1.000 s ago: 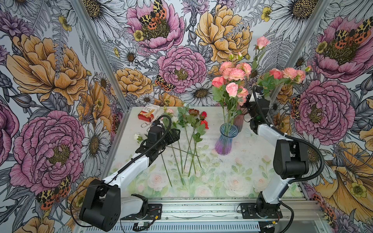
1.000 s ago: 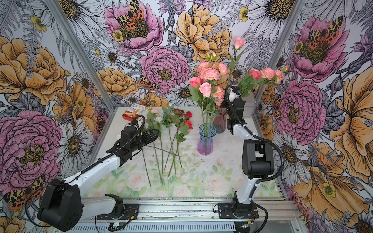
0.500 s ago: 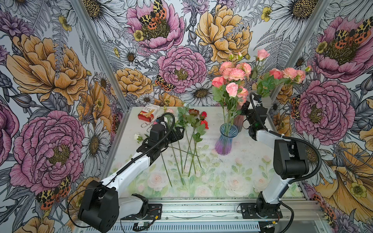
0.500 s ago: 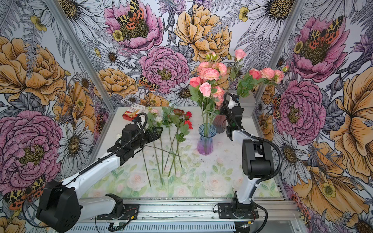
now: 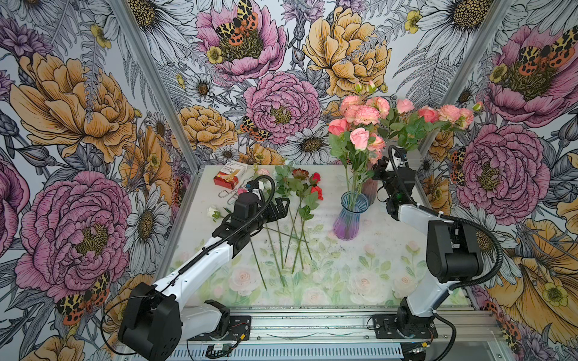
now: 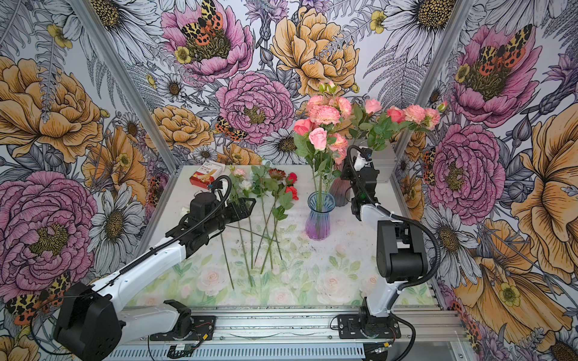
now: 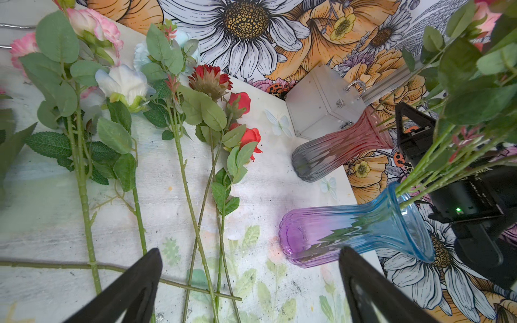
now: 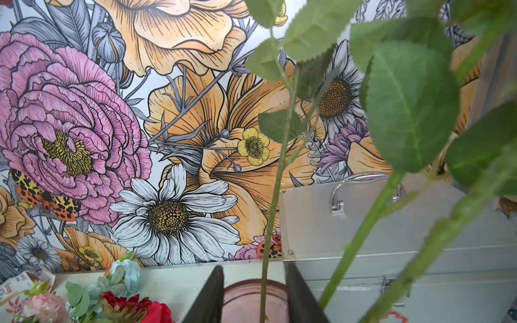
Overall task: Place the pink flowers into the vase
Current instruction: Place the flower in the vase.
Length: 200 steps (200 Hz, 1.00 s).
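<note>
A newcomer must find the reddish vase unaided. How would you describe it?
At the far right corner of the table stands a grey metal case. Two ribbed glass vases stand before it; the reddish vase is nearer the case, pink at the mouth fading to grey at the base, unlike the blue-to-purple vase.

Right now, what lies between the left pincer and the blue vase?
Between left pincer and blue vase: leafy red-flower stems, in both top views.

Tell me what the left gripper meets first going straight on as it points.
Probably the red flowers' stems, lying ahead of the left gripper, unless it passes over them; the blue-purple vase stands further on.
</note>
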Available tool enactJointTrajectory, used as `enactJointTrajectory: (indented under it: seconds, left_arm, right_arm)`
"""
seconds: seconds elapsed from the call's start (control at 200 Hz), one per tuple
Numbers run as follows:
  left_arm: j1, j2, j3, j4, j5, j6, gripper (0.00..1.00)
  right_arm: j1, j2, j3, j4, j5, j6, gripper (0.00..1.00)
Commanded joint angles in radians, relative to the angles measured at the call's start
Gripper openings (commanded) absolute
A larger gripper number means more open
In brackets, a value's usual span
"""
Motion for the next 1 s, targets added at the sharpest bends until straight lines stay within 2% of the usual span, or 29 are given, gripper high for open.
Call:
enactJointTrajectory:
  seconds: [0.0, 0.225, 0.34, 0.455, 0.575, 0.695, 0.81, 0.996]
  left_arm:
    - [-0.009, -0.032, 0.04, -0.041, -0.034, 0.031, 0.99]
    - [-0.011, -0.072, 0.046, -0.095, -0.051, 0.046, 0.99]
    - [-0.003, -0.097, 0.05, -0.143, -0.079, 0.058, 0.99]
    - [0.049, -0.119, 0.06, -0.199, -0.076, 0.037, 0.99]
    - [0.155, -0.118, 0.08, -0.296, -0.07, -0.017, 0.99]
    - [0.238, -0.099, 0.085, -0.349, -0.037, -0.03, 0.99]
    - [0.282, -0.025, 0.114, -0.424, -0.042, -0.046, 0.99]
    - [0.337, 0.064, 0.091, -0.445, -0.004, -0.118, 0.98]
  right_arm:
    - [0.009, -0.082, -0.006, -0.018, 0.025, -0.003, 0.44]
    - [0.005, -0.196, -0.035, -0.083, 0.077, -0.019, 0.75]
    - [0.002, -0.277, -0.071, -0.11, 0.103, -0.02, 0.85]
    - [0.0, -0.386, -0.094, -0.176, 0.171, -0.019, 0.95]
    - [0.007, -0.534, -0.092, -0.272, 0.241, -0.02, 0.99]
    - [0.045, -0.64, -0.005, -0.381, 0.197, -0.041, 0.99]
    - [0.169, -0.647, 0.138, -0.492, 0.149, -0.112, 0.99]
    - [0.433, -0.576, 0.302, -0.616, 0.071, -0.237, 0.99]
